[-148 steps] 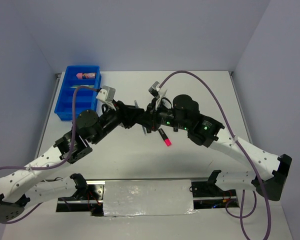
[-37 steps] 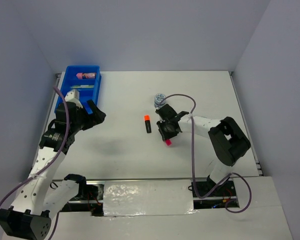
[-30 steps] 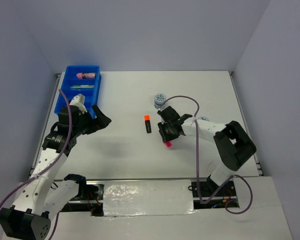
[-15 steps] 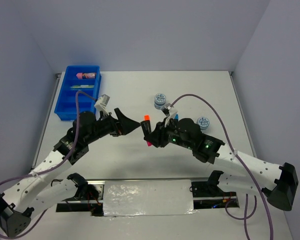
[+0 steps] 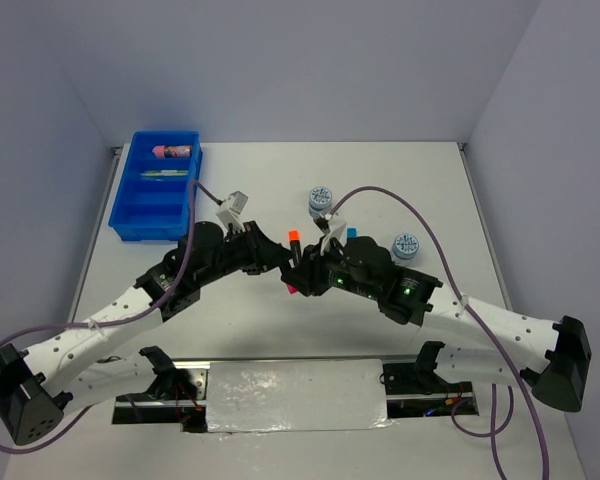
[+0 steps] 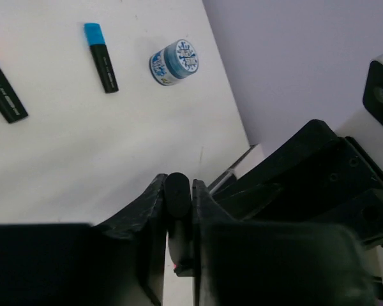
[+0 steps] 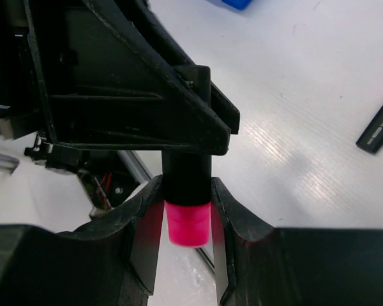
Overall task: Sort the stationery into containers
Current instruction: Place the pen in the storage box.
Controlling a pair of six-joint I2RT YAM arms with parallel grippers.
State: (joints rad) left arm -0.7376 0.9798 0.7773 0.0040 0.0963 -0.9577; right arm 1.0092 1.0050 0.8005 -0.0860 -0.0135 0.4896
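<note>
Both left gripper (image 6: 177,191) and right gripper (image 7: 186,213) pinch the pink marker (image 7: 187,226); orange marker (image 6: 5,99), blue marker (image 6: 102,58), jars (image 5: 321,197) lie outside the tray (image 5: 145,232)

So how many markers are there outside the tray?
3: pink-capped marker held between the left gripper and right gripper; orange-capped marker lying just beyond them; blue-capped marker farther right, by a jar. More may be hidden.

Three markers (image 7: 187,197) (image 6: 102,58) (image 6: 4,97), two jars (image 5: 321,199) (image 5: 406,245), one tray (image 5: 152,235), one cylinder (image 5: 174,152).
</note>
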